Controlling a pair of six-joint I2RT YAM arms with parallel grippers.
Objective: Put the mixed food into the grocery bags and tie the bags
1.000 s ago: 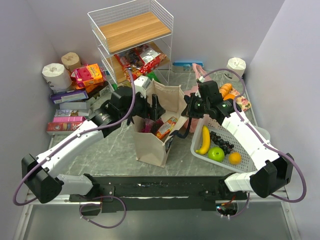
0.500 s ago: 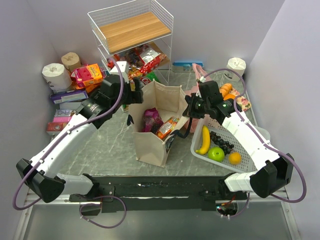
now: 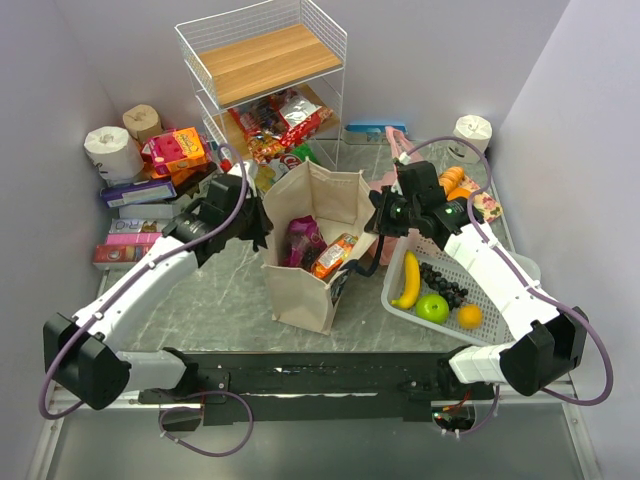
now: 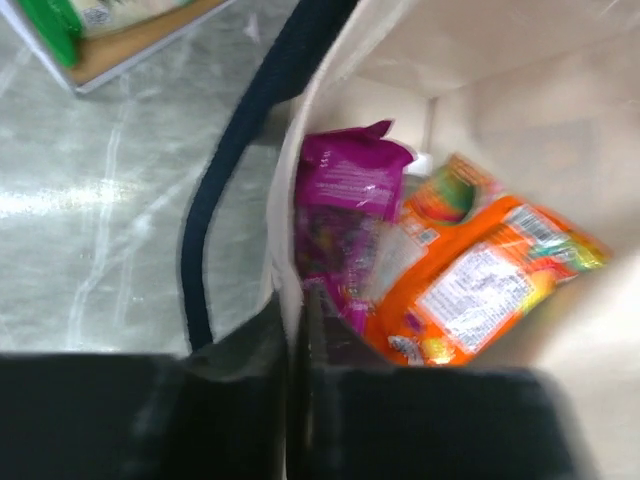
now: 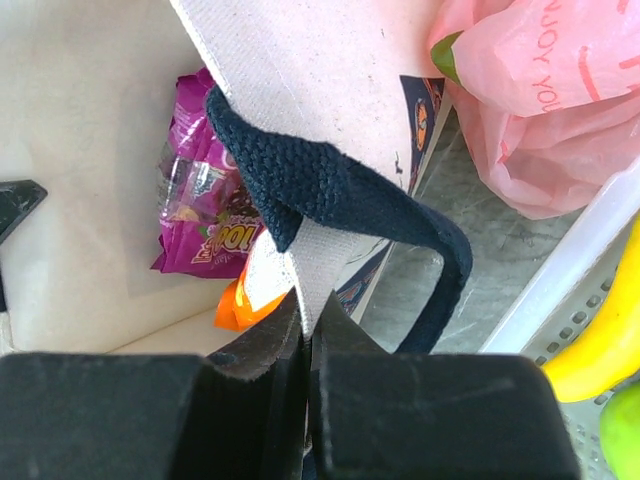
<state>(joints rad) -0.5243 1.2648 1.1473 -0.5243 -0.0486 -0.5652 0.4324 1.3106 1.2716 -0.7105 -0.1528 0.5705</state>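
L jaws, R jaws clenched on tote [image 4: 500, 90] rim – visible wrist cams only.

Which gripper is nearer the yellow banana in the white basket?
Right. The right gripper holds the beige canvas tote by its rim beside the yellow banana; the left gripper is at the tote's opposite rim.

Plain pale lilac-grey walls [image 3: 430, 50] close in on three sides of a grey, marble-veined tabletop [image 3: 225, 295]. A white wire shelf rack with a light wooden top board [image 3: 265, 62] stands at the back wall. The light is soft and even.
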